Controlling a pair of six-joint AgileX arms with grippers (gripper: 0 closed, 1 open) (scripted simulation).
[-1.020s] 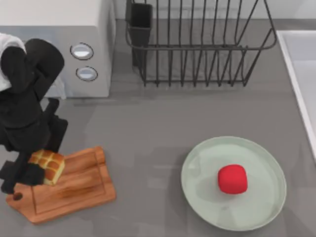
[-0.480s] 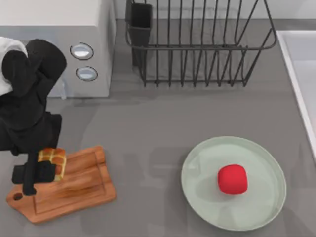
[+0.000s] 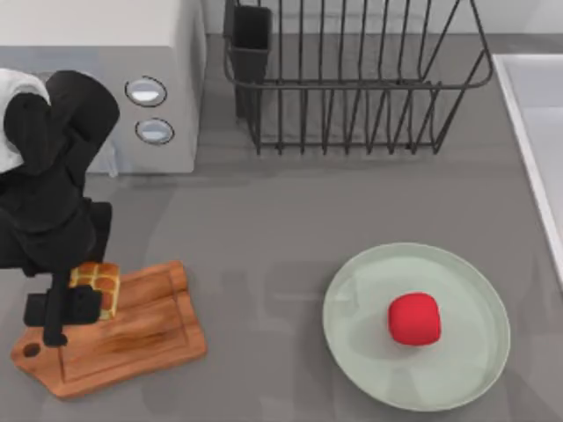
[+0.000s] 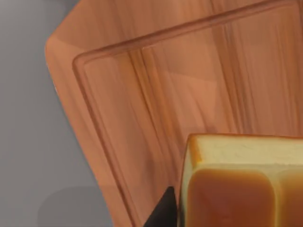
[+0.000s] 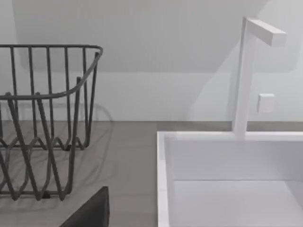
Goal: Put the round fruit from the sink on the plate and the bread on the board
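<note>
The bread [image 3: 97, 281], a golden-brown scored loaf, is over the left part of the wooden board [image 3: 141, 330]. My left gripper [image 3: 75, 303] is shut on it. In the left wrist view the bread [image 4: 241, 179] is close above the board [image 4: 156, 85], with one dark fingertip [image 4: 165, 213] beside it; I cannot tell whether the loaf touches the wood. The round fruit [image 3: 414, 318], small and red, lies near the middle of the mint-green plate [image 3: 352, 303]. The sink [image 3: 537, 114] runs along the right edge. A dark part of my right gripper [image 5: 90, 213] faces the sink [image 5: 227, 161].
A grey appliance with two knobs [image 3: 106, 79] stands at the back left, just behind my left arm. A black wire dish rack [image 3: 352, 88] takes up the back middle. A white faucet [image 5: 246, 75] rises behind the sink. Bare grey counter lies between board and plate.
Over the last second my left gripper moved slightly right and down toward the board, carrying the bread. In the last half second it barely moved. Fruit and plate have not moved.
</note>
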